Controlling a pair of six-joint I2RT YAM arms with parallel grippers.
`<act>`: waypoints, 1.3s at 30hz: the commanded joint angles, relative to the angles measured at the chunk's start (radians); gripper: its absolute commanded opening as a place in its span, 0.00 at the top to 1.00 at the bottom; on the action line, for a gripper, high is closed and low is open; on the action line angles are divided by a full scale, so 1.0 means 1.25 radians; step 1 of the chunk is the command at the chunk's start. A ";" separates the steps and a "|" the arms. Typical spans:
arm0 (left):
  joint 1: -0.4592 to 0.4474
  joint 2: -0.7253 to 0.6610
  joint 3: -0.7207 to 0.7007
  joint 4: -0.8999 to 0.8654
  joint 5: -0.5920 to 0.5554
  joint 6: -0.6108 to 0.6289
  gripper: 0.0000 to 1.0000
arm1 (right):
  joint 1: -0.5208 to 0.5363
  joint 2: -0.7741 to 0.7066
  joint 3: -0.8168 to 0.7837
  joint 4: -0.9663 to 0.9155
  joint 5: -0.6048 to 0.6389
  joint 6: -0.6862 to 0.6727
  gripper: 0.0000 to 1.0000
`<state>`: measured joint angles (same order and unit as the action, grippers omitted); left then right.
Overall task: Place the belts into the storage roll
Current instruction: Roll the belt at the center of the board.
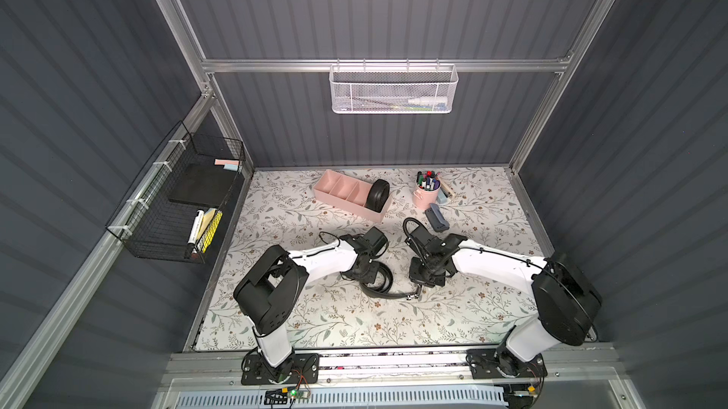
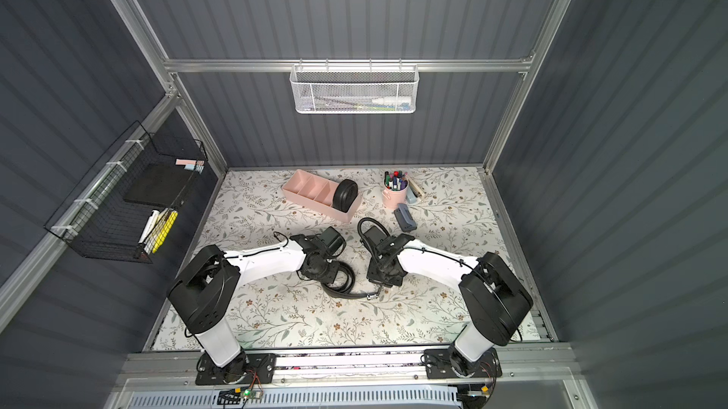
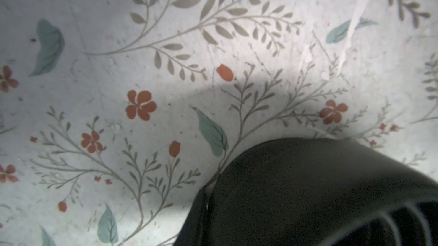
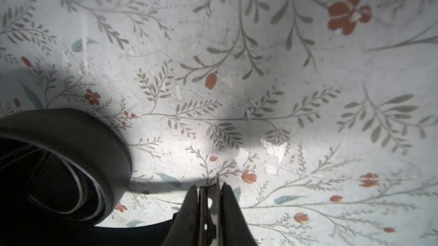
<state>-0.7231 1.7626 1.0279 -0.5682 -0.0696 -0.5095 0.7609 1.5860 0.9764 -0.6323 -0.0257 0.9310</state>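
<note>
A pale pink, four-compartment storage roll [image 1: 342,204] sits at the back of the floral worktop [image 1: 315,320]. One tightly coiled black belt [image 1: 379,192] stands in its end compartment, the one nearest the round pink marker cup [image 1: 423,198]. The second black leather-like belt [image 1: 376,287] lies in loose loops between the arms. The right gripper [image 4: 209,189] is pinched on its thin buckle end, probably to anchor it for rolling. The left gripper [image 1: 365,269] sits over the loops, and I cannot tell whether it grips. No writing is legible.
</note>
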 commanded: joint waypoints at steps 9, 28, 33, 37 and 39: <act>0.005 0.102 -0.081 -0.077 0.006 -0.008 0.65 | 0.101 0.151 0.171 -0.053 0.123 -0.149 1.00; 0.001 0.102 -0.118 -0.072 0.015 0.057 0.89 | -0.073 0.175 0.135 0.105 0.006 -0.324 0.81; -0.008 0.114 -0.091 -0.086 0.019 0.040 0.89 | -0.071 0.055 0.077 0.172 -0.054 -0.325 0.50; -0.010 0.123 -0.082 -0.092 0.022 0.038 0.89 | -0.059 -0.178 -0.125 0.427 -0.076 -0.460 0.40; -0.011 0.120 -0.083 -0.091 0.020 0.036 0.89 | -0.023 -0.255 -0.213 0.577 -0.152 -0.634 0.23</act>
<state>-0.7238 1.7699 1.0206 -0.5629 -0.0998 -0.4786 0.6888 1.3632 0.8169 -0.2184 -0.0998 0.4122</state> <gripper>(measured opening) 0.184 0.709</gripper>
